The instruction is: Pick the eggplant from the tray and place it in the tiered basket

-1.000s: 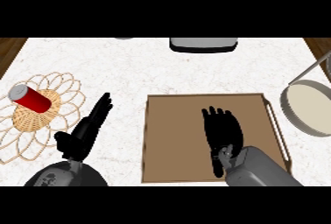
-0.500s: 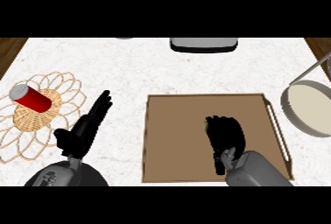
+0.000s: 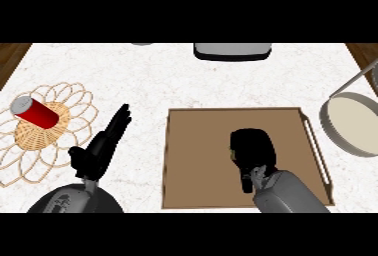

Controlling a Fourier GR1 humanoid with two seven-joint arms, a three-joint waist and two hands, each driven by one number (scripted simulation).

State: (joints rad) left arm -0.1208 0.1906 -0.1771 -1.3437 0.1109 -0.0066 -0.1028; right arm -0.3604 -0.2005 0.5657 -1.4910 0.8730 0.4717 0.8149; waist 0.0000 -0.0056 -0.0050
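My right hand [image 3: 253, 150] is over the middle of the brown wooden tray [image 3: 199, 175], its fingers curled down into a rounded dark shape. The eggplant [image 3: 233, 155] is almost wholly hidden under that hand; only a small greenish bit shows at the hand's left edge. The tiered basket [image 3: 353, 125], a white round bowl on grey metal rods, stands just right of the tray at the view's right edge. My left hand [image 3: 100, 150] rests open on the white counter left of the tray, fingers straight and pointing up.
A woven wicker mat [image 3: 29, 140] lies at the far left with a red can [image 3: 35, 111] standing on it. A grey appliance [image 3: 231, 51] sits at the counter's back edge. The tray's right handle [image 3: 316, 147] lies close to the basket.
My right hand has stayed in about the same place over the tray and its fingers have gone from spread straight to curled. The left hand has hardly moved.
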